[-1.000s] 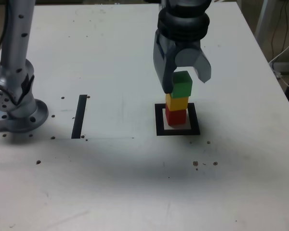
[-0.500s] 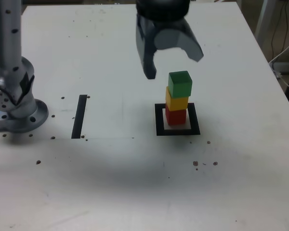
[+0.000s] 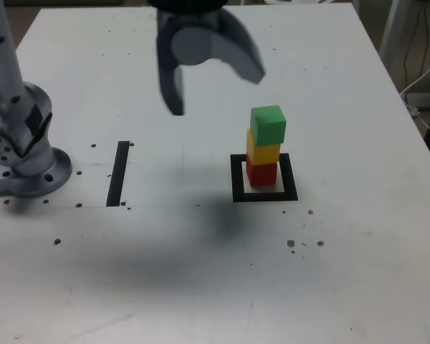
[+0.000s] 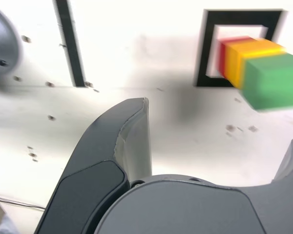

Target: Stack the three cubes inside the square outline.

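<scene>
white table (image 3: 344, 272) speckled with dark specks, straight black tape strip (image 3: 118, 173)

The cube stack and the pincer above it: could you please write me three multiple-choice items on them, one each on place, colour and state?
1. Where does the stack stand?
A. Inside the square outline
B. On the straight tape strip
C. Against the arm's base

2. Which cube is on top?
A. Red
B. Yellow
C. Green

3. How is the pincer?
A. Shut on the green cube
B. Open and empty, clear of the stack
C. Shut on nothing

Answers:
1. A, the red cube sits in the white centre of the square outline.
2. C, the green cube tops the yellow cube.
3. B, the pincer hangs spread, toward the exterior view's left of the stack.
</scene>
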Controlling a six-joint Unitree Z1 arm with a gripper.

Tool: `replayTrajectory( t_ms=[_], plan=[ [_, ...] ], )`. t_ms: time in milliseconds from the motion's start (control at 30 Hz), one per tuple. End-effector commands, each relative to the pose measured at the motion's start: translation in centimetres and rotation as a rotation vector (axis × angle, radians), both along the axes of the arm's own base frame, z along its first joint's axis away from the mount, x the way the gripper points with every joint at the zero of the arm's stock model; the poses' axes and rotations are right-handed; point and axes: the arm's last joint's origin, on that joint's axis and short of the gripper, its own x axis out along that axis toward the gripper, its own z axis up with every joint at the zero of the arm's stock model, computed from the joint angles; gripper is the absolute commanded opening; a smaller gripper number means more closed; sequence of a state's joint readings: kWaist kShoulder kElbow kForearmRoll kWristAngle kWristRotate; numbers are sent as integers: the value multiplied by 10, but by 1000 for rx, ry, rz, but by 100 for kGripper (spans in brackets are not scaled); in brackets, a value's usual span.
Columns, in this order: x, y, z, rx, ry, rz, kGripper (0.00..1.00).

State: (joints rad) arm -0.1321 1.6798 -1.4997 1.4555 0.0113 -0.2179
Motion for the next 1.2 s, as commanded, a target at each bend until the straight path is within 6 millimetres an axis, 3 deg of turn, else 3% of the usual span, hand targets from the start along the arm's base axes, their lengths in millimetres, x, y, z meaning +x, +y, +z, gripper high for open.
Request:
replayTrajectory(
  t_ms=[0, 267, 533, 867, 1167],
  plan=[
    [-10, 2, -2, 16, 13, -1, 99],
    [-34, 8, -22, 41, 95, 5, 99],
    [-59, 10, -60, 27, 165, 8, 99],
    [-88, 14, -93, 32, 179, 8, 99],
    [-104, 16, -104, 40, 206, 2, 99]
  ],
)
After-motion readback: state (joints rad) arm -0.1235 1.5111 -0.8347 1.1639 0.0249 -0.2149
